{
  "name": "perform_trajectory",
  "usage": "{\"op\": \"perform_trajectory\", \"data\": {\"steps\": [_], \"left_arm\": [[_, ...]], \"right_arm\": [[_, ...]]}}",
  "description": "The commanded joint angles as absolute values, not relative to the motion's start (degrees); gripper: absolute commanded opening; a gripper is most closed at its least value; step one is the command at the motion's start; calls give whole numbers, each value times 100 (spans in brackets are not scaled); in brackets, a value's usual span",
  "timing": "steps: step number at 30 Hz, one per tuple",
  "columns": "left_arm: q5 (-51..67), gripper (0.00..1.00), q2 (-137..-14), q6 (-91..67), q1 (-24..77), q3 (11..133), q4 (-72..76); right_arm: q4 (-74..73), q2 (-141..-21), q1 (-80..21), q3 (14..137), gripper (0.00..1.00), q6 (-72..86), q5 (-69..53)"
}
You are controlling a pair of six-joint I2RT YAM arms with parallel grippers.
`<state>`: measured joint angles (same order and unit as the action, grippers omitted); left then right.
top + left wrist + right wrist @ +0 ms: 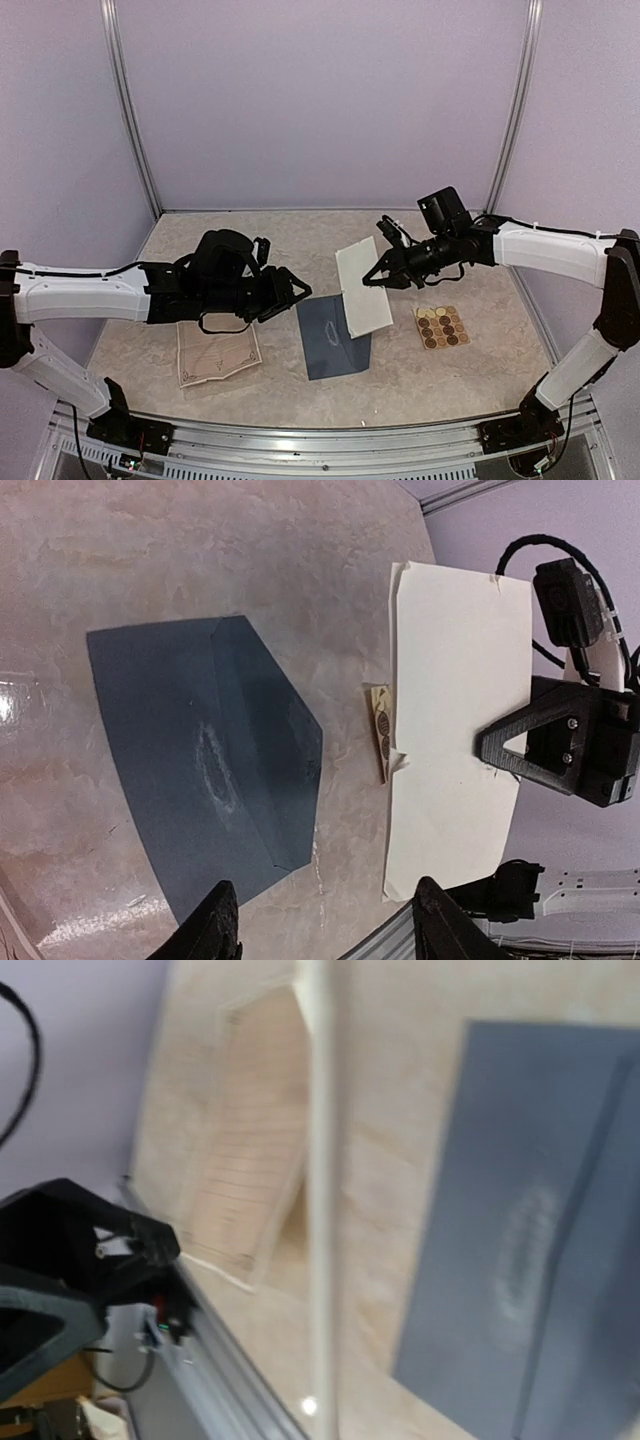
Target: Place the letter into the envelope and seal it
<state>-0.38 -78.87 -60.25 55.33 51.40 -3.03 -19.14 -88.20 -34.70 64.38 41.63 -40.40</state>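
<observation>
Left jaws hang half-open, empty; right jaws pinch cream sheet.

Blurry envelope, cropped at right.

Cream letter between right fingers, partly over slate-blue envelope

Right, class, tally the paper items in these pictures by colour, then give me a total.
Slate-blue: 1, the envelope
Cream: 2, the plain sheet and the bordered sheet
Tan: 1, the sticker sheet
Total: 4
</observation>
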Motion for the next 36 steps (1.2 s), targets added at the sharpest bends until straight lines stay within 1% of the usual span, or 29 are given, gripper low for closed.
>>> {"op": "perform_trajectory", "data": {"steps": [1, 5, 14, 26, 36], "left_arm": [[274, 54, -8370, -6154, 5415, 5127, -590], [732, 51, -8836, -6074, 5198, 5162, -611], [1412, 49, -9664, -5833, 5072, 5288, -520], [1619, 44, -10229, -5732, 4949, 5362, -491], [1604, 39, -10704, -5481, 4878, 5608, -580]], "right_arm": [[-2451, -9142, -3431, 6348, 0, 3816, -3646], [-2420, -9384, -3428, 6337, 0, 3778, -3529], [-2127, -9952, -3396, 6354, 0, 3749, -3484], [-1871, -10496, -3200, 6364, 0, 3734, -3527], [-2113, -10953, -3167, 6482, 0, 3581, -3254]]}}
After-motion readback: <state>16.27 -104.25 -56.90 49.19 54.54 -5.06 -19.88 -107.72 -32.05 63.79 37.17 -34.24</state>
